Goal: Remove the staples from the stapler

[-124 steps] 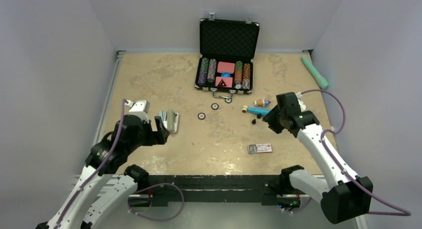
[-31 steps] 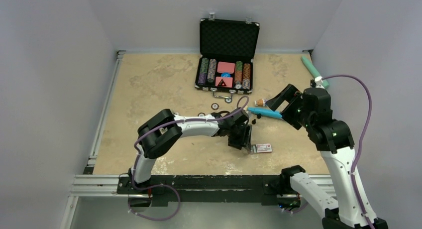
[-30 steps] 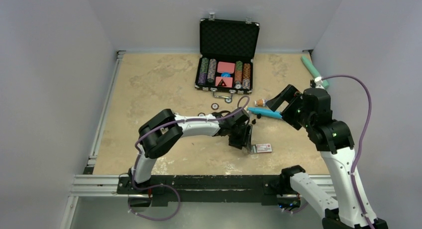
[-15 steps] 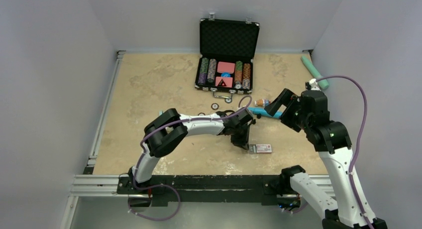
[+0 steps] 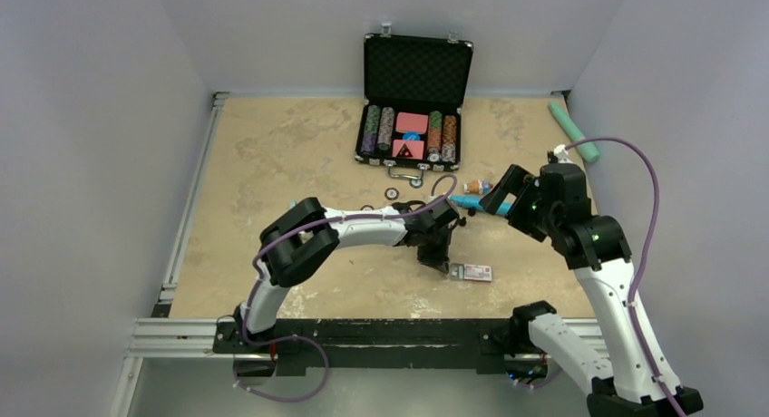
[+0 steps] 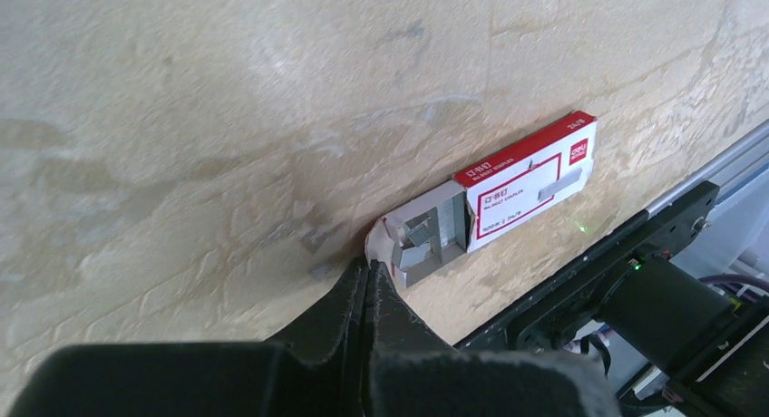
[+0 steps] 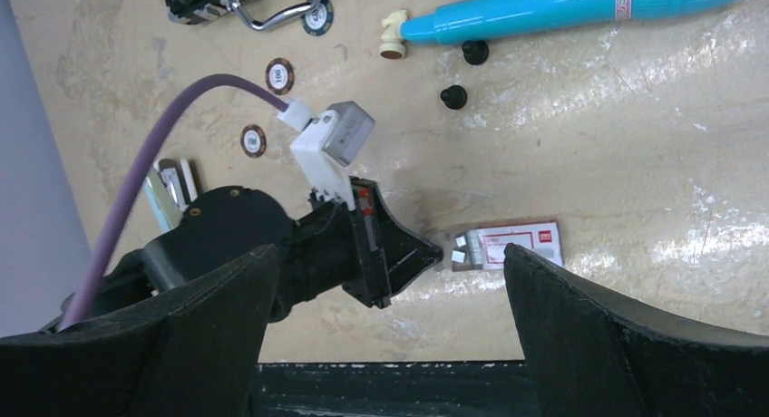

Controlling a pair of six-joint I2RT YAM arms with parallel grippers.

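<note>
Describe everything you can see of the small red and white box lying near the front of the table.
The box is small and flat and looks like cardboard: a white sleeve with a red border and print too small to read. Its inner tray is slid partly out of one end, showing grey staple strips. It lies flat on the table, near the front edge. The left gripper, shut, points at the tray's open end; whether it touches cannot be told.
</note>
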